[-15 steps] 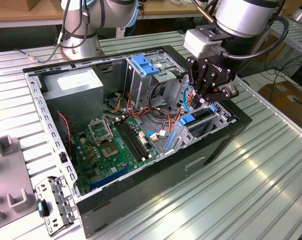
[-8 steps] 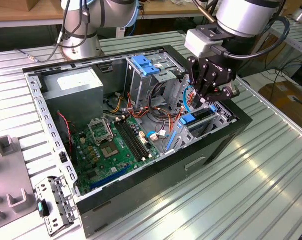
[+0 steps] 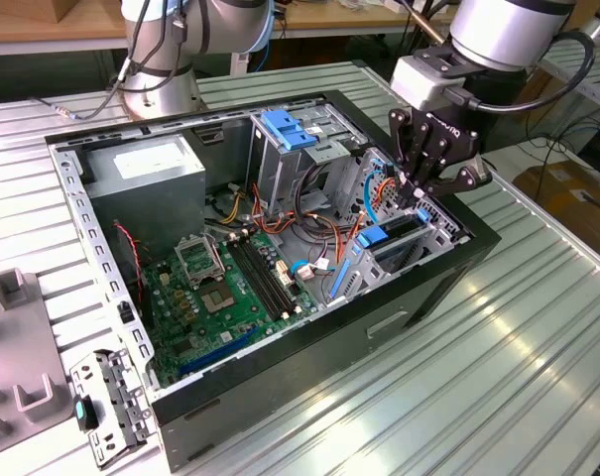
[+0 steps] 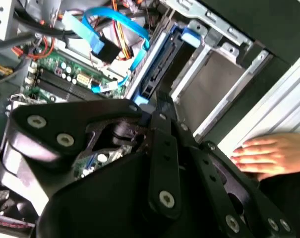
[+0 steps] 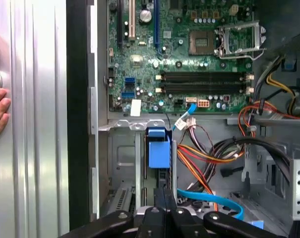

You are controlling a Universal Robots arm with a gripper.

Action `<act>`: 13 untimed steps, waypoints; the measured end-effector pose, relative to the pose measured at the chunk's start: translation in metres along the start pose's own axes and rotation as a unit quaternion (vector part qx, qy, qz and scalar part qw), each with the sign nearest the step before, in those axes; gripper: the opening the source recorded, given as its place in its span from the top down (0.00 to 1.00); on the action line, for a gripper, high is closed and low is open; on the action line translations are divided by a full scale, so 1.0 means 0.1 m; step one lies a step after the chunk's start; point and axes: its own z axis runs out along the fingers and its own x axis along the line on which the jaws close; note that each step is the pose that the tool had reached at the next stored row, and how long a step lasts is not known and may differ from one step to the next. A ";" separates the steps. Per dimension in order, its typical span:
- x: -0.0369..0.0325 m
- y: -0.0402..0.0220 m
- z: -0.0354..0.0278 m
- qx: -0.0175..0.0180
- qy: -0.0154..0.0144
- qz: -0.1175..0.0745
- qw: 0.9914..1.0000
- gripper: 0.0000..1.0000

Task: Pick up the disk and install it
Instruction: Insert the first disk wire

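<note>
Disk stood edge-on in its bay, lower body hidden, gripper fingers pressed together above its edge, contact unclear.

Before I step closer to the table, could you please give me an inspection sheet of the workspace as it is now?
Surface: ribbed metal table, carrying an open computer case.
Job's things: the disk sits in the drive bay at the case's end on the exterior view's right.
Clutter: grey fixtures and a loose metal bracket at the exterior view's left.
Grippers: the gripper hangs directly above the disk, close to it.
Cables: thin blue cable and orange wire bundle beside the bay.
Surroundings: a person's hand rests on the table beside the case; a robot arm's base stands behind.
</note>
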 end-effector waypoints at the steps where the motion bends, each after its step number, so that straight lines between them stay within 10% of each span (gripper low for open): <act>1: 0.000 -0.002 -0.001 0.000 0.000 -0.008 1.000 0.89; 9: -0.070 -0.328 0.000 0.000 0.000 -0.015 1.000 0.89; 13: -0.071 -0.377 -0.021 -0.001 -0.001 -0.038 0.999 0.89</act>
